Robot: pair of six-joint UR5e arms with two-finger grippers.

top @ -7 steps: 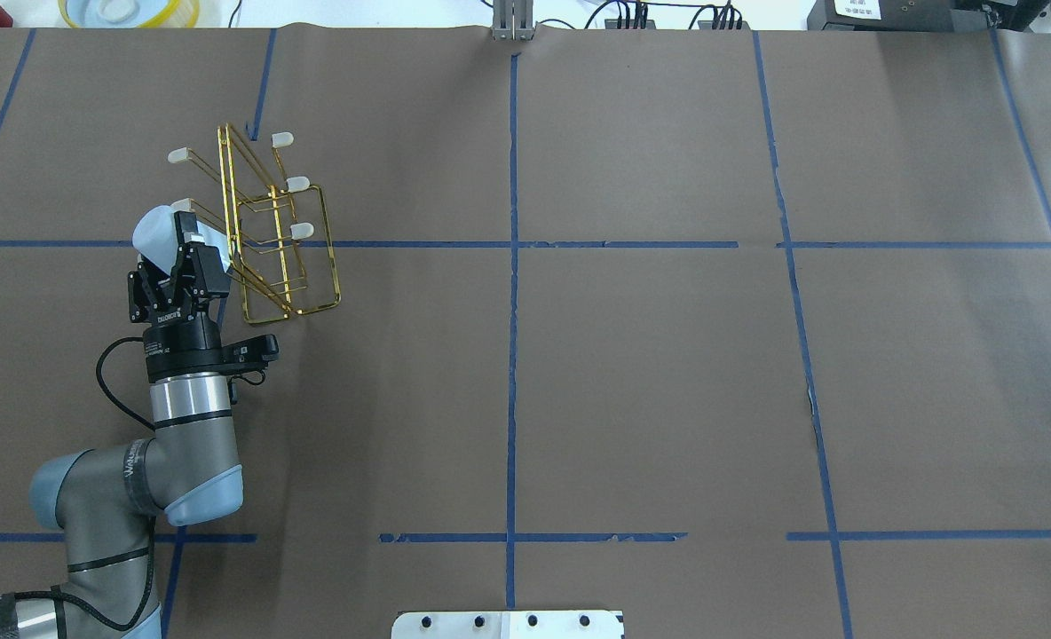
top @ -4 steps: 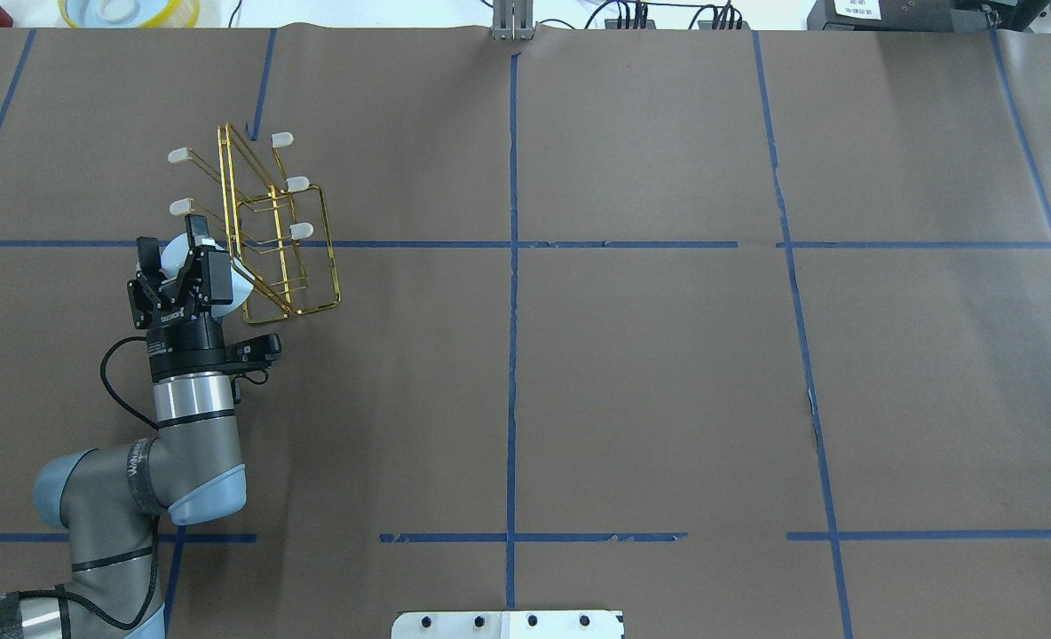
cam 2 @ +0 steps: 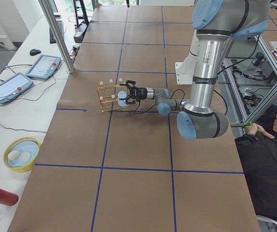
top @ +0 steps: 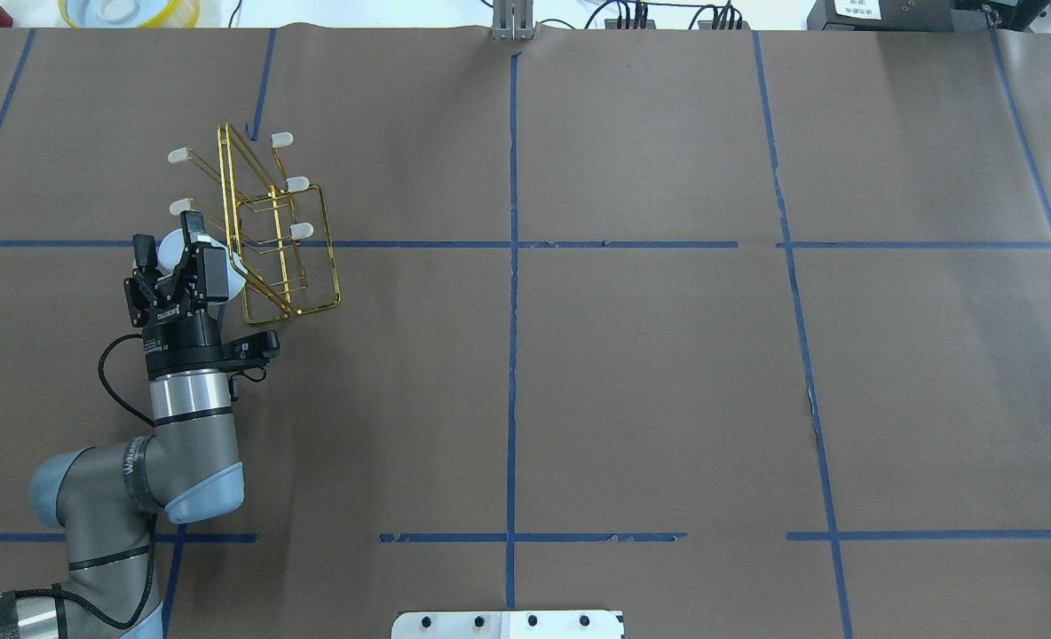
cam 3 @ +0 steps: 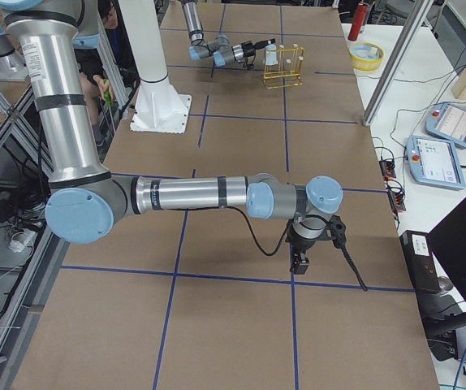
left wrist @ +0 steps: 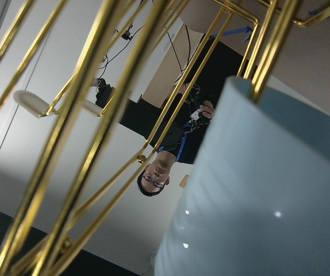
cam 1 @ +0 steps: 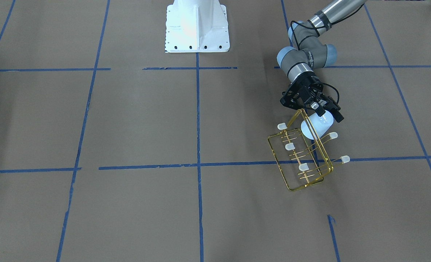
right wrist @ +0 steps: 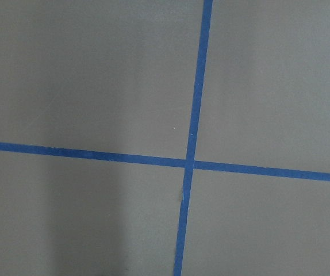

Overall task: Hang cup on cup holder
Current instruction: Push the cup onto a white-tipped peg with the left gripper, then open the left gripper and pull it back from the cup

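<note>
The pale blue-white cup hangs tilted on the gold wire cup holder, over the left-side prong nearest the robot, at the table's left. It also shows in the front view and fills the lower right of the left wrist view beside gold wires. My left gripper is open, with its fingers spread around and above the cup. My right gripper hangs just above the bare table far from the rack; I cannot tell whether it is open or shut.
Five whitish-capped prongs stand uncovered on the rack. A yellow bowl sits past the table's far left corner. The white robot base is at the near edge. An operator sits beside the robot.
The cup came down from a raised, held position onto the rack's prong. The left gripper's fingers spread apart and let it go, and the arm has barely moved since.
</note>
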